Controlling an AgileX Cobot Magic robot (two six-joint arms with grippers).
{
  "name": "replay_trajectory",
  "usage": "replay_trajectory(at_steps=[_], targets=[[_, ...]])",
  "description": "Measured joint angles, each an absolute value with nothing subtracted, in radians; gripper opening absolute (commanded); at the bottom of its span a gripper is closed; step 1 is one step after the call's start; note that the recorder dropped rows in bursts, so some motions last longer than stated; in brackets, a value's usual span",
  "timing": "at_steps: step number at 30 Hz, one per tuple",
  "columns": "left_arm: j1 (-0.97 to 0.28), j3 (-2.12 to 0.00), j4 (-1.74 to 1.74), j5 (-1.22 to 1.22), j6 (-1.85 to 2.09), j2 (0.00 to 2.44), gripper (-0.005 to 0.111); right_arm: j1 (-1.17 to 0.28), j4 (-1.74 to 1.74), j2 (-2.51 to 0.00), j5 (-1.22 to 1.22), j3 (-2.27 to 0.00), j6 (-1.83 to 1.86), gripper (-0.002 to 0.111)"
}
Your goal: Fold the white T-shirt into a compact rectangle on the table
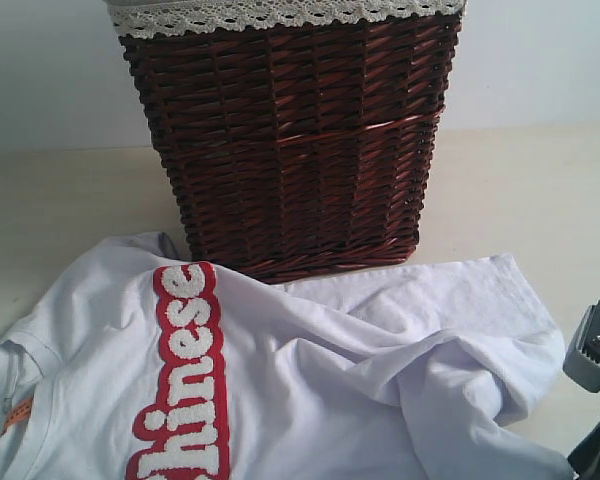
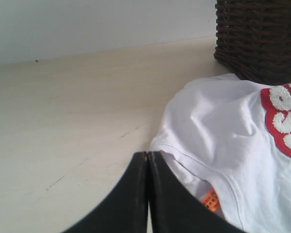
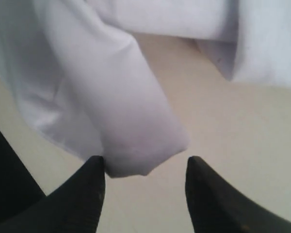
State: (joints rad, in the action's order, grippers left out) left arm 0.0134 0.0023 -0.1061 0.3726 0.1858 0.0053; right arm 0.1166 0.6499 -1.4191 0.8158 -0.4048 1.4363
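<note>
The white T-shirt [image 1: 310, 390] lies rumpled on the table [image 1: 60, 200], its red band of fuzzy white letters [image 1: 185, 370] facing up and an orange neck tag [image 1: 18, 412] at the left. In the left wrist view my left gripper [image 2: 148, 154] is shut with nothing between its jaws, its tips beside the shirt's [image 2: 218, 126] collar edge, close to the orange tag [image 2: 211, 199]. My right gripper [image 3: 145, 165] is open. A rolled fold of the shirt [image 3: 111, 97] ends just in front of the gap and touches one fingertip [image 3: 96, 167]. Part of the right arm [image 1: 592, 350] shows at the shirt's right edge.
A dark wicker basket [image 1: 290, 140] with white lace trim [image 1: 280, 12] stands on the table right behind the shirt, and also shows in the left wrist view as the basket [image 2: 262, 34]. Bare table [image 2: 63, 121] lies left of the shirt. A pale wall [image 1: 40, 70] is behind.
</note>
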Motion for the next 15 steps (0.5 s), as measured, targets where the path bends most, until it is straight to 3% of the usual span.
replay_trajectory(at_steps=[9,15], targets=[[0.013,0.002,-0.106,0.373,0.186,0.005,0.0,0.117,0.502,-1.336,0.858,-0.402,1.391,0.051],[0.013,0.002,-0.106,0.373,0.186,0.005,0.0,0.118,0.646,-1.397,0.778,-0.397,1.46,0.051]])
